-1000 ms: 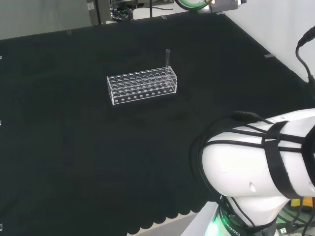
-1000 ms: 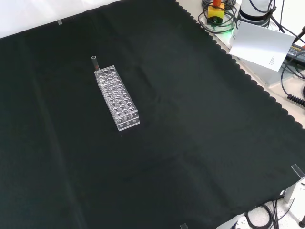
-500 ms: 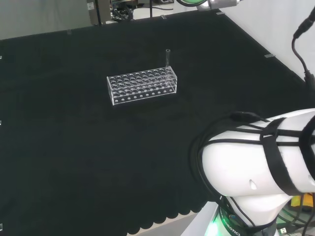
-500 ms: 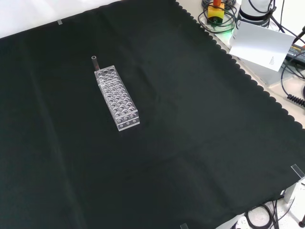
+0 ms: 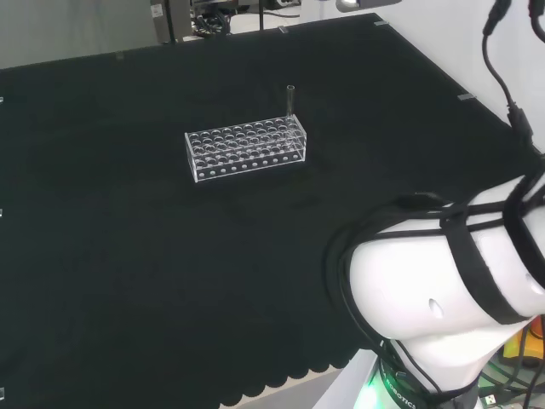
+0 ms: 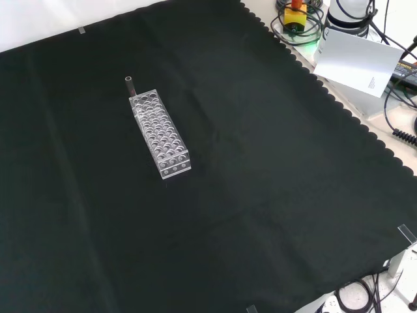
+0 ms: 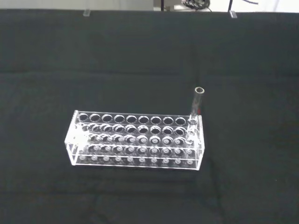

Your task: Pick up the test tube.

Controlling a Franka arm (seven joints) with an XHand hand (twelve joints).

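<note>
One test tube (image 7: 198, 101) upright in rack (image 7: 135, 140) corner hole | untouched, pickup not begun | hand state: cannot tell | approach, grasp, lift all remain

- Your tabletop (image 6: 273, 195) is covered in matt black cloth, soft-looking, with faint creases and a scalloped edge.
- The rack (image 7: 135, 140) looks like clear, glossy plastic with sharp shiny edges.
- The test tube (image 7: 198, 100) is clear too, smooth; glass or plastic, you can't tell.
- The arm link (image 5: 426, 315) is smooth glossy white plastic.
</note>
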